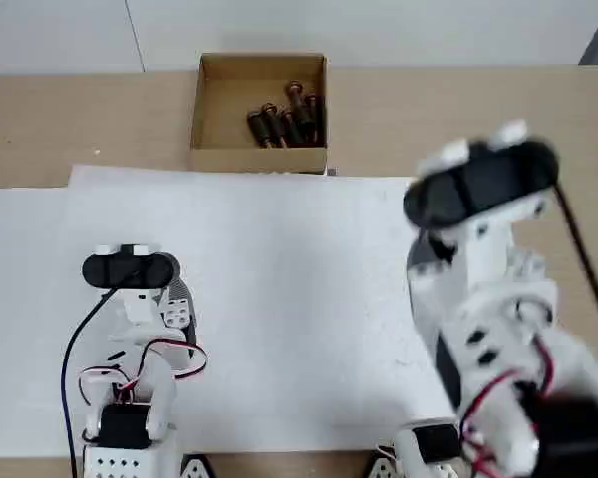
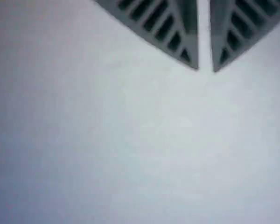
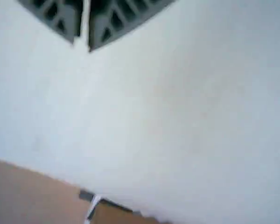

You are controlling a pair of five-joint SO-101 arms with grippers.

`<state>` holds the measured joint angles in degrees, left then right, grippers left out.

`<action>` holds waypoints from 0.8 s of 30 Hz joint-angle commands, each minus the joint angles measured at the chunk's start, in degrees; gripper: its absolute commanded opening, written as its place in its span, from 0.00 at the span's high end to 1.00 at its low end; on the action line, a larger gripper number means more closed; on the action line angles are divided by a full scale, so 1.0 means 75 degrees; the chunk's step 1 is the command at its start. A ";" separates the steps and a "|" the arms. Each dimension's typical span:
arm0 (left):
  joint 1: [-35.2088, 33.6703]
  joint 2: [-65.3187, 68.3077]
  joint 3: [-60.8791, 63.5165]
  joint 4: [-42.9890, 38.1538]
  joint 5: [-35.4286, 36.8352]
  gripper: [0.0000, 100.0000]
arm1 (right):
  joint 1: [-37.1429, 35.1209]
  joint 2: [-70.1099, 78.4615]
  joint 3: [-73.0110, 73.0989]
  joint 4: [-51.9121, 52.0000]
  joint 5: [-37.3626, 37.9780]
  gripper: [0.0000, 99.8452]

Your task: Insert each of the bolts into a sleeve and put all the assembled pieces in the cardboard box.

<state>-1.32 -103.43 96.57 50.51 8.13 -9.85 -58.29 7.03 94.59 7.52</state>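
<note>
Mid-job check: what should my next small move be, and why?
Probably just park both arms. Every bolt-and-sleeve piece I can see already lies in the cardboard box, apparently assembled. The left claw and right claw hang shut over the white sheet, gripping nothing.

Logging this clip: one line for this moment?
bolts: in box | left gripper: shut, empty, over paper | right gripper: shut, empty, over paper

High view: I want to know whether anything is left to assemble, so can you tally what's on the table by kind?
Cardboard box: 1
Assembled pieces inside the box: about 5, bunched together and hard to separate
White sheet: 1
Robot arms: 2
Total: about 9
</note>
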 commanded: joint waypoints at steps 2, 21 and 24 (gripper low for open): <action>0.0012 -0.0082 -0.0041 0.0035 0.0012 0.99 | 0.0100 -0.1377 0.1993 -0.0674 -0.0070 1.00; 0.0012 -0.0082 -0.0041 0.0035 0.0012 0.99 | 0.0346 -0.6007 0.9002 -0.3640 -0.0023 1.00; 0.0012 -0.0082 -0.0041 0.0035 0.0012 0.99 | 0.0697 -0.6101 0.9682 -0.3956 -0.0023 1.00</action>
<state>-1.32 -103.43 96.57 50.51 8.13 -6.77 -103.03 76.57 67.78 7.52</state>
